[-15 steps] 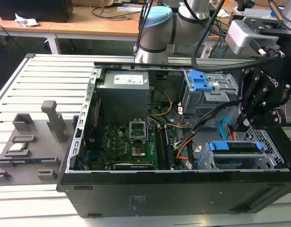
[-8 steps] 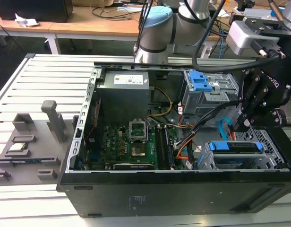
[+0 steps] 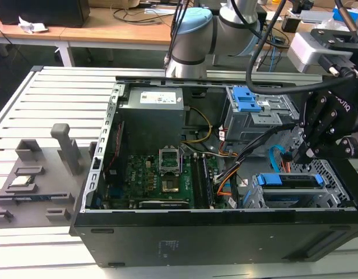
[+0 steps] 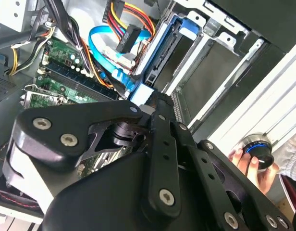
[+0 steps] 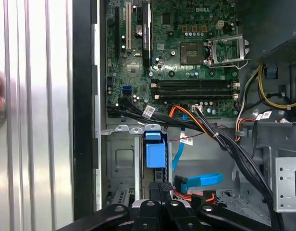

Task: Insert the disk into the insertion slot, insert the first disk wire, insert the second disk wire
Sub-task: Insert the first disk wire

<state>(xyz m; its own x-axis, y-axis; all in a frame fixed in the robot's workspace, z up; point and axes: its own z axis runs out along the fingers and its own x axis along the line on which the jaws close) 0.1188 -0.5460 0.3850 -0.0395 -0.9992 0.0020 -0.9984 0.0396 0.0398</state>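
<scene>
One step appears complete: the disk (image 3: 290, 181) sits in the insertion slot (image 3: 253, 199). The pincer (image 3: 307, 154), drawn together, hangs beside the first disk wire (image 4: 134, 15) and second disk wire (image 4: 96, 44); their seating is unclear.

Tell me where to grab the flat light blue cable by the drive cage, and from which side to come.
Probably just behind its plug, pinching the second disk wire across its two flat faces: the ribbon is thin and likely stiffest there. Come in through the open side of the case, since the loop seems to bow up toward that opening.
</scene>
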